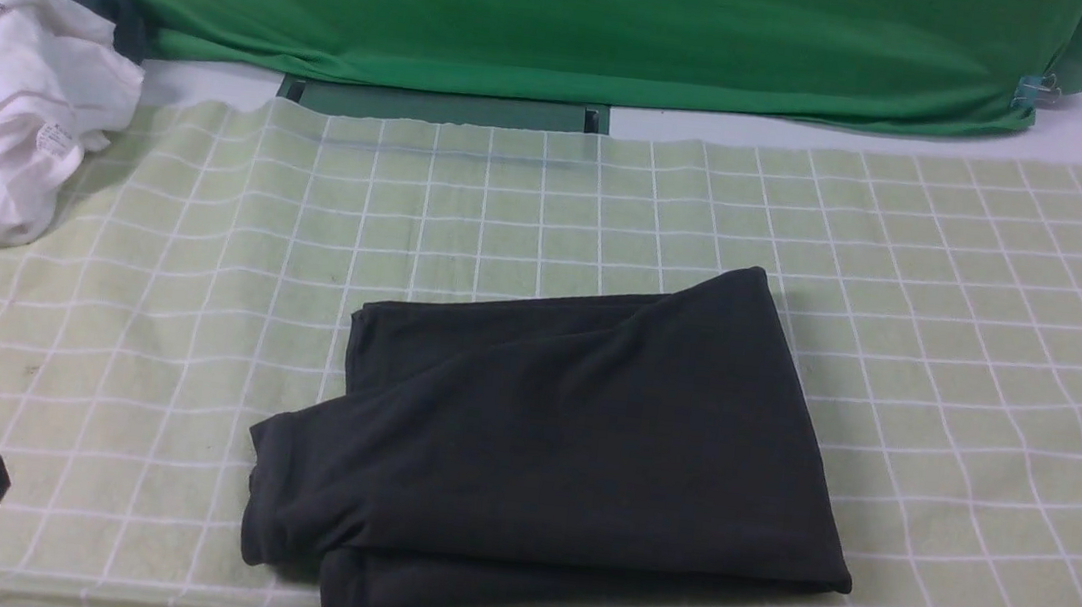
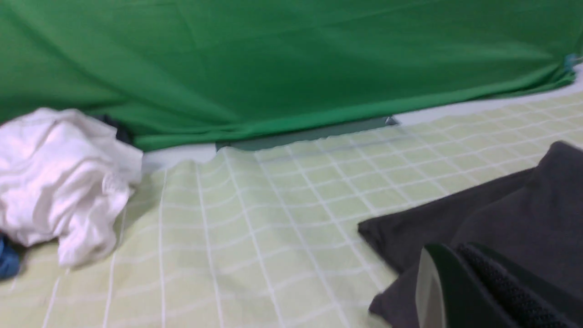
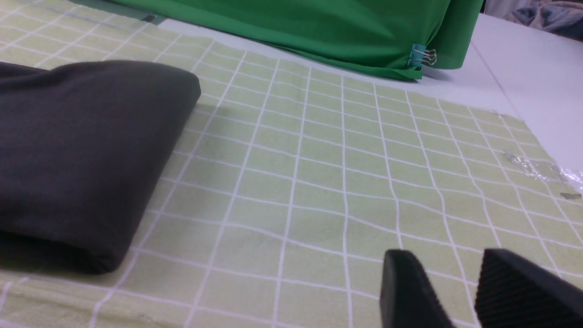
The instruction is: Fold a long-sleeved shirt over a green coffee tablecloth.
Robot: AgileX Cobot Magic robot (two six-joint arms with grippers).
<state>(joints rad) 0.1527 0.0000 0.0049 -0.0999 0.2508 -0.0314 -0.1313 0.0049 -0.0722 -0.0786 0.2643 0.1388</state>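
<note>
Black and already doubled into a compact bundle, the long-sleeved shirt (image 1: 546,445) lies mid-way across the green coffee tablecloth (image 1: 994,391), so the fold looks essentially done. The right gripper (image 3: 473,291) hangs beside it with its fingers parted and empty, while the left gripper (image 2: 460,291) is pressed together, holding nothing. Both should lift clear without snagging the loose near edges.

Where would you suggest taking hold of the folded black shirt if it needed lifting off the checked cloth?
Probably at the two stacked hems on the long-sleeved shirt, near its front left corner, coming in low from the robot's left. There the layers end in loose, slightly raised edges that fingers could slide under. The right side is a smooth rounded fold lying flat on the green coffee tablecloth, which offers less to pinch.
</note>
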